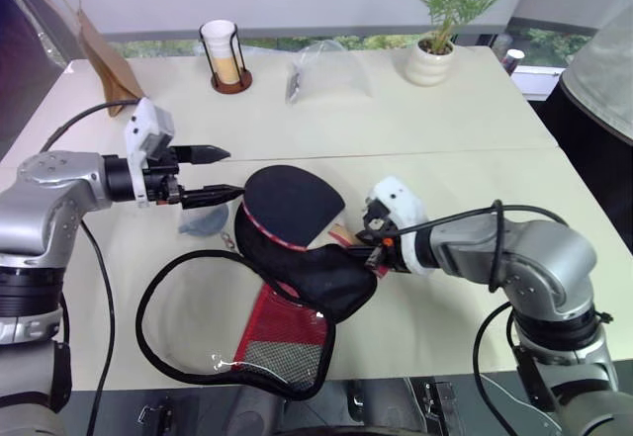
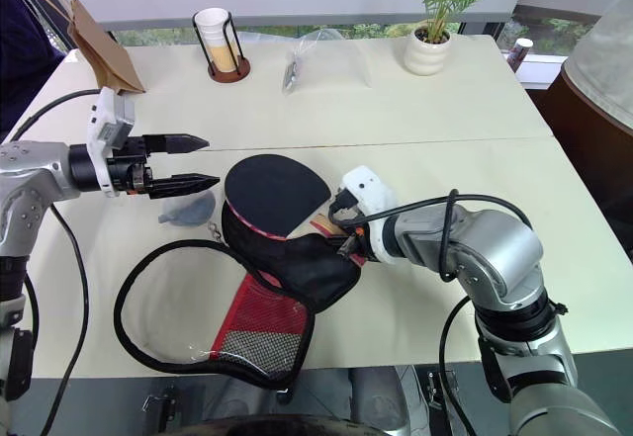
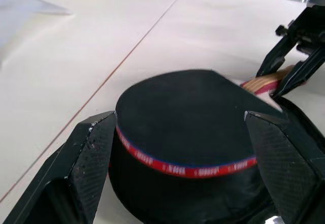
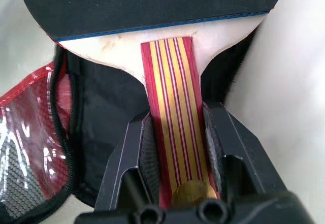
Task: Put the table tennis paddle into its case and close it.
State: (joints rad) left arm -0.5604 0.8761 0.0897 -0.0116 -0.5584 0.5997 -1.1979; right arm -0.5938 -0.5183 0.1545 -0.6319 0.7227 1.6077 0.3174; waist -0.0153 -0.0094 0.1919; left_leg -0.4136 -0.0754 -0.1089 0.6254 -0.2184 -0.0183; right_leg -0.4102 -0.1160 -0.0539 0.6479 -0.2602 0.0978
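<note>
The table tennis paddle (image 1: 292, 204) lies on the open case (image 1: 297, 293) on the tabletop (image 1: 445, 130), not yet inside. Our right claw (image 4: 177, 153) is clamped on its handle; the left claw (image 1: 213, 174) waits wide beside the blade. Next we should slide the paddle in.

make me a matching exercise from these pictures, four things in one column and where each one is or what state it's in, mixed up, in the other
Things:
1. table tennis paddle
2. case
3. left gripper
4. potted plant

States or places:
A. open, holding nothing, beside the paddle's blade
B. lying unzipped near the table's front edge
C. standing at the table's far side
D. held by its striped handle in the right gripper

Pairs: 1-D, 2-B, 3-A, 4-C
</note>
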